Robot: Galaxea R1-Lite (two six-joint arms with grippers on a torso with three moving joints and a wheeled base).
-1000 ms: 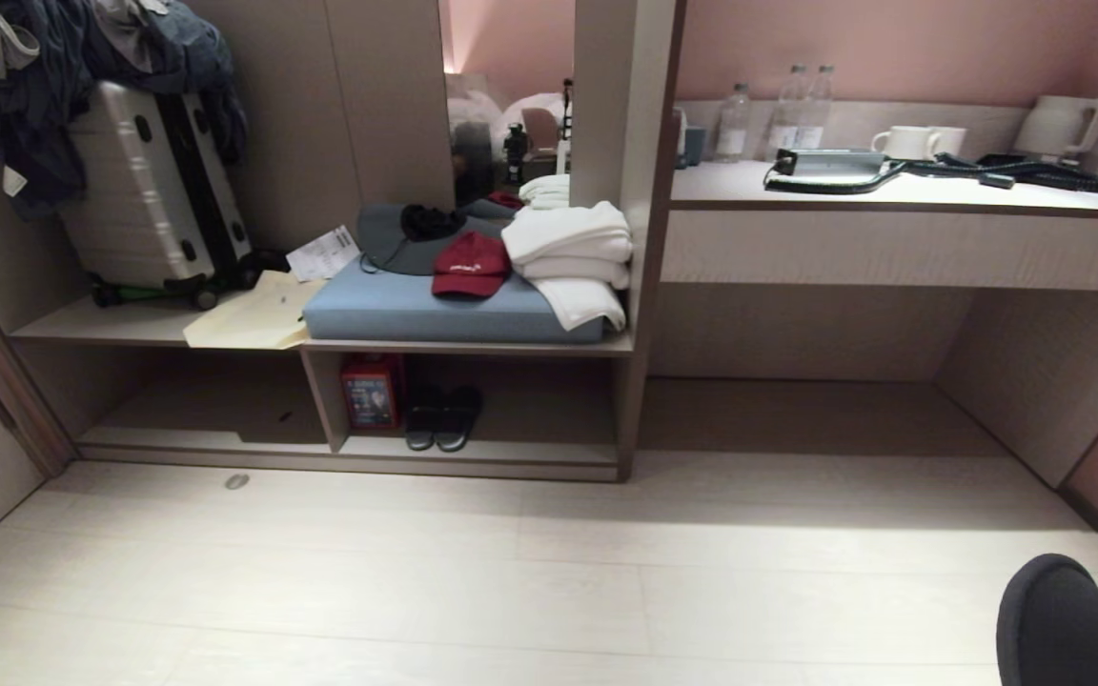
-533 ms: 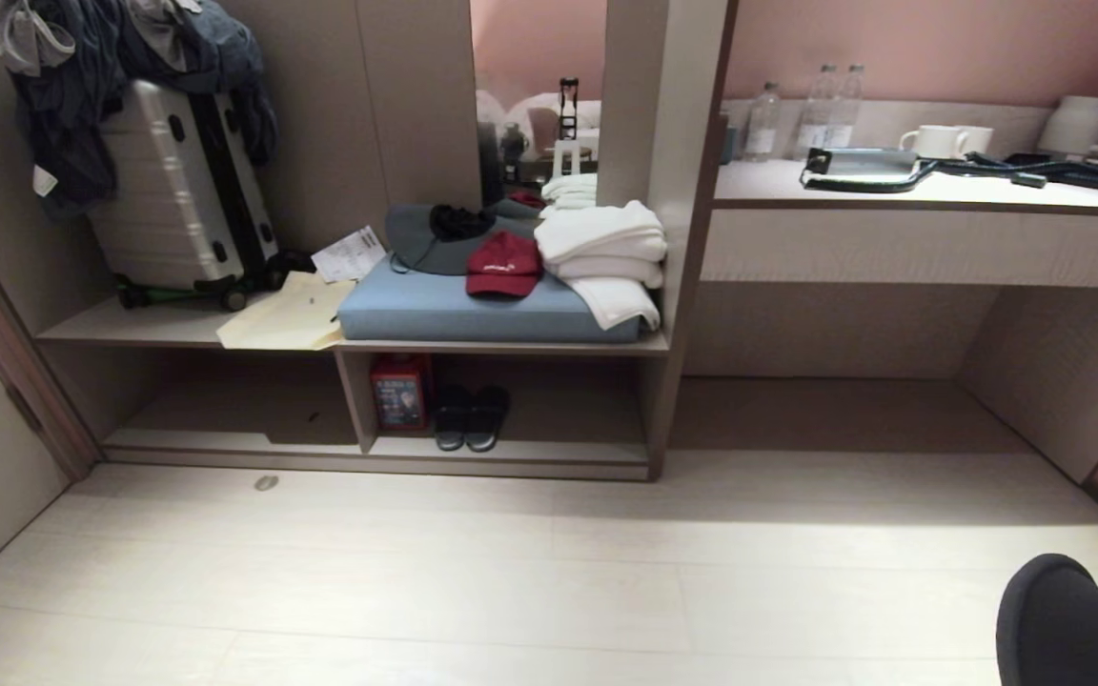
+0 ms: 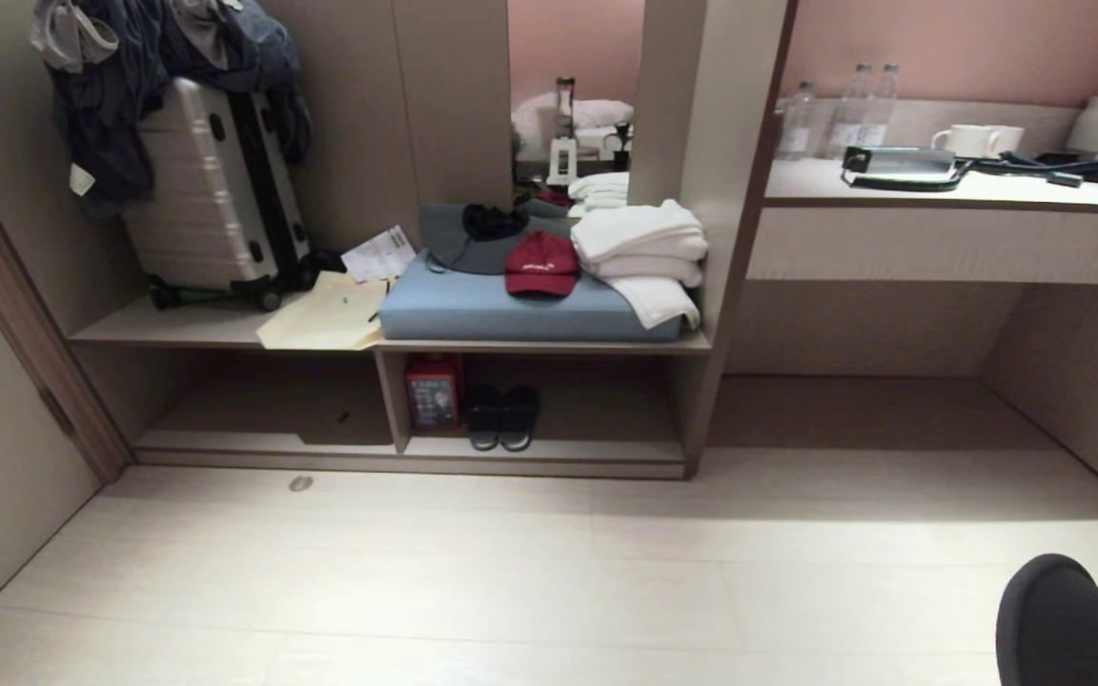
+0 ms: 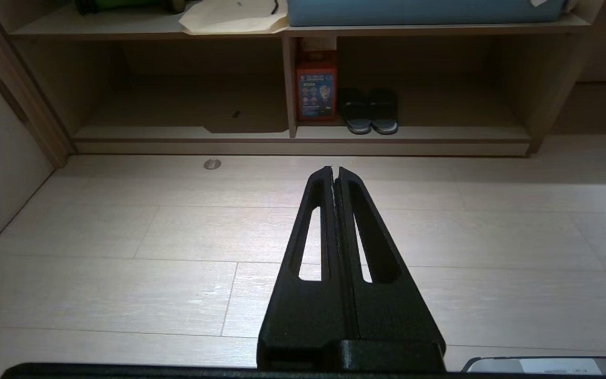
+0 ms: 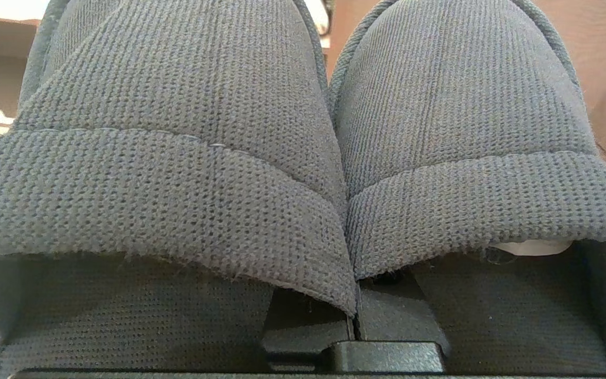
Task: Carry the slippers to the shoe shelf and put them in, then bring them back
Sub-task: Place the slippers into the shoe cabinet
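The grey-blue fabric slippers [image 5: 303,158] fill the right wrist view side by side. My right gripper [image 5: 354,316] is shut on their touching inner edges, and its tips are hidden under the bands. In the head view the slippers' [image 3: 1068,619] rounded toes show at the bottom right corner, over the floor. The shoe shelf [image 3: 606,445] is the low compartment straight ahead at the far side of the floor, also seen as the shoe shelf [image 4: 440,131] from the left wrist. My left gripper [image 4: 334,169] is shut and empty, pointing over the floor toward it.
Dark shoes [image 3: 503,417] and a red box [image 3: 433,391] stand in the shelf's right part. Above lie a blue cushion [image 3: 511,310], a red cap, white towels and a suitcase [image 3: 215,191]. A desk counter [image 3: 949,191] with cups and bottles is at the right.
The whole scene has slid to the right in the head view, so the camera has moved. The slippers keep their place at the bottom right corner.
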